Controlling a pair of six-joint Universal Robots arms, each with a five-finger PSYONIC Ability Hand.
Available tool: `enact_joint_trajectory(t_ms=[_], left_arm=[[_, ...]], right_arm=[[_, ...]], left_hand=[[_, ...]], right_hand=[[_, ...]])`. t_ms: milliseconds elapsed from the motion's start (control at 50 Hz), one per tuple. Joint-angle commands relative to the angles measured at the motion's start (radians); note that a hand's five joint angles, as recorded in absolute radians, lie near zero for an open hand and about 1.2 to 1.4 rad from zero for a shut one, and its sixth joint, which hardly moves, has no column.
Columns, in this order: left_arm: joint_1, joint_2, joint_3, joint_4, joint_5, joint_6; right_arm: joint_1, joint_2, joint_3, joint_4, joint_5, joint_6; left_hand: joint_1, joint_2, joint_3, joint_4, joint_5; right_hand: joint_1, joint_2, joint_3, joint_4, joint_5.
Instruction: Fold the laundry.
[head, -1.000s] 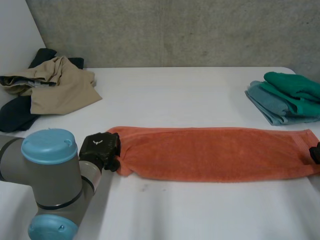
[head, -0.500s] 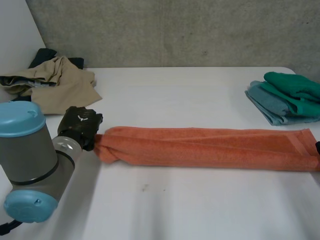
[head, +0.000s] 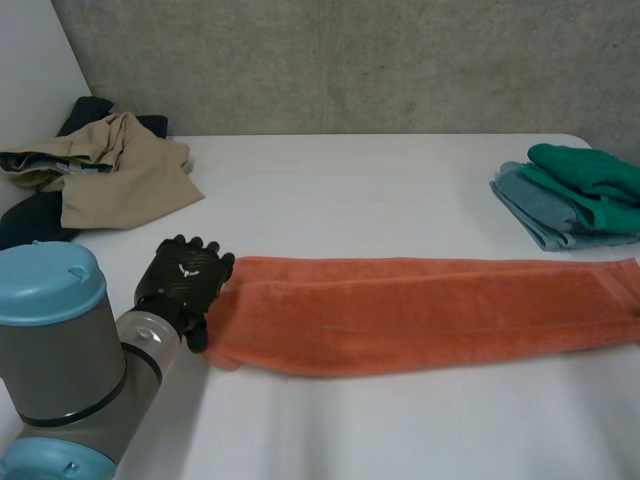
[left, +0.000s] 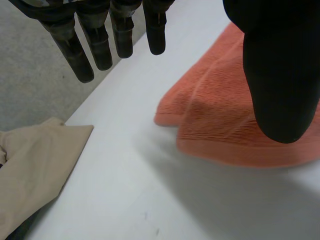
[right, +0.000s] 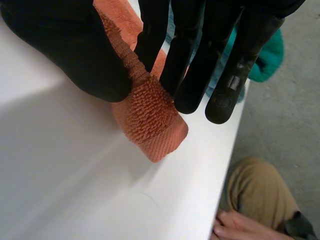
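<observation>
An orange towel (head: 420, 310), folded into a long strip, lies across the white table (head: 350, 190) in the head view. My left hand (head: 185, 285) rests at the strip's left end, open. In the left wrist view its fingers (left: 100, 45) are straight and spread from the thumb, and the towel's end (left: 220, 110) lies loose on the table beneath them. In the right wrist view my right hand (right: 75, 50) pinches the towel's other end (right: 150, 120) between thumb and fingers, close to the table's edge.
A heap of beige and dark clothes (head: 110, 175) lies at the back left. A folded stack of green and blue cloth (head: 575, 195) sits at the back right. A person's leg (right: 255, 195) shows beyond the table edge by my right hand.
My left hand has opened and let go of the towel's left end, which now lies spread flatter on the table. The right hand's grip is unchanged.
</observation>
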Motion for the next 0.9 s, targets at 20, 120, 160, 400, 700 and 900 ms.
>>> enact_joint_trajectory(t_ms=[20, 120, 160, 400, 700, 900], left_arm=[[0.005, 0.008, -0.002, 0.000, 0.001, -0.056], [0.008, 0.005, -0.012, 0.000, 0.001, -0.058], [0.010, 0.005, -0.016, 0.000, 0.000, -0.058], [0.005, 0.038, -0.011, 0.003, -0.004, -0.070], [-0.001, 0.075, -0.005, 0.008, -0.002, -0.142], [-0.007, 0.072, 0.020, 0.011, 0.000, -0.178]], right_arm=[[-0.083, -0.023, -0.037, -0.004, -0.013, -0.011], [-0.143, -0.041, -0.078, -0.002, -0.042, -0.012], [-0.146, -0.066, -0.098, 0.001, -0.045, -0.011], [0.260, -0.346, -0.063, -0.009, -0.114, 0.008], [1.144, -0.086, -0.123, -0.120, -0.104, -0.017], [1.219, 0.105, -0.192, -0.116, 0.045, -0.060]], left_hand=[[-0.030, -0.016, -0.024, -0.018, -0.010], [-0.030, -0.016, -0.024, -0.018, -0.010], [-0.030, -0.016, -0.024, -0.018, -0.010], [-0.033, -0.019, -0.027, -0.021, -0.013], [-0.033, -0.019, -0.027, -0.021, -0.013], [-0.033, -0.019, -0.027, -0.021, -0.013]], right_hand=[[0.432, 0.218, 0.216, 0.205, 0.230], [0.432, 0.218, 0.216, 0.205, 0.230], [0.432, 0.218, 0.216, 0.205, 0.230], [0.432, 0.218, 0.216, 0.205, 0.230], [0.432, 0.218, 0.216, 0.205, 0.230], [-0.669, -0.883, -0.885, -0.896, -0.871]])
